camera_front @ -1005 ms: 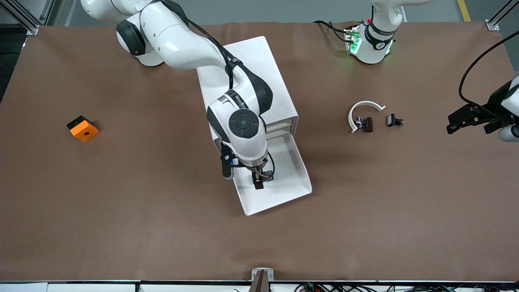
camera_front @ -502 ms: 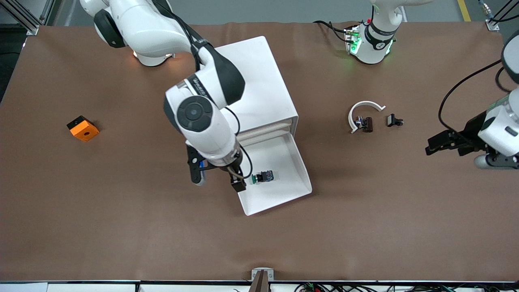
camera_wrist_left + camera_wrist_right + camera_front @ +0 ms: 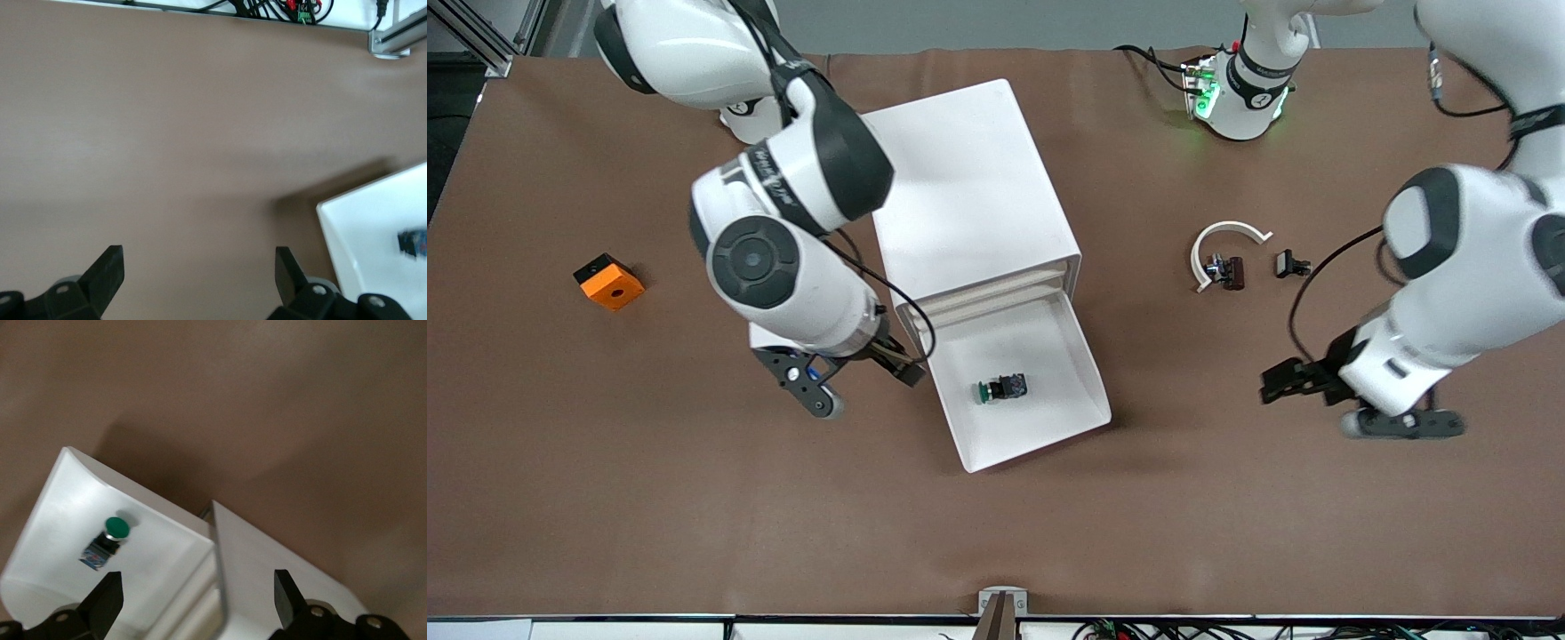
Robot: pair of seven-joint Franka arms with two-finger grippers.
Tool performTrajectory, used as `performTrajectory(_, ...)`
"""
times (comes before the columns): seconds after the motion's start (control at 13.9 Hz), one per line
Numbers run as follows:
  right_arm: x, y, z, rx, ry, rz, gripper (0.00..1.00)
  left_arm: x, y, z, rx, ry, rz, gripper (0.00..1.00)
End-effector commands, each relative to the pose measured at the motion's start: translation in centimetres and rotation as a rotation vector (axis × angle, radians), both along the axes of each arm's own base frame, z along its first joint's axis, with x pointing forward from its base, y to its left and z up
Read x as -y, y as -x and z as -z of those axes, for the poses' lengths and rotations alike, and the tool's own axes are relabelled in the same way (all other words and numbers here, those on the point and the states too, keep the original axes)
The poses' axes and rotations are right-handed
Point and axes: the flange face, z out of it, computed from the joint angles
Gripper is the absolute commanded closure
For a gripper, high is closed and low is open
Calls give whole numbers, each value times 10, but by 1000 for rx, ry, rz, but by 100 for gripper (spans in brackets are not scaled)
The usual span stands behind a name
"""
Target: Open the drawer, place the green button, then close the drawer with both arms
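Observation:
The drawer [image 3: 1080, 391], the lowest in the white cabinet [image 3: 969, 187], is pulled out toward the front camera. The button [image 3: 1000, 388], green cap and black body, lies on its side on the drawer floor. My right gripper [image 3: 858, 382] is open and empty, up beside the drawer's side wall at the right arm's end. Its wrist view shows the button [image 3: 110, 537], the drawer [image 3: 60, 520] and the cabinet [image 3: 267, 553] beyond its gripper [image 3: 197, 595]. My left gripper [image 3: 1285, 382] is open and empty over bare table toward the left arm's end. Its wrist view [image 3: 198, 273] shows the drawer's corner [image 3: 363, 223].
An orange block with a hole [image 3: 609, 281] lies toward the right arm's end. A white arc [image 3: 1223, 244] with small black parts [image 3: 1229, 270] [image 3: 1291, 264] lies between the cabinet and the left arm. The table's front edge shows cables [image 3: 280, 8].
My right gripper has let go of the button in the drawer and drawn back toward the right arm's end. My left arm has swung in from the table's edge toward the drawer.

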Motion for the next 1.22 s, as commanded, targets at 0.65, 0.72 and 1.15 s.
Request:
performTrajectory(0.65,246,17,-107,-158,19,-624,0,106,-21,138,52,98,-271,0)
performTrajectory(0.72,270,18,-108,-165,0,-642,0,117,-21,145,55,106,-284,0)
performTrajectory(1.15,334,21,-108,-186,-29,-610,0,169,-9,191,97,149,-306,73)
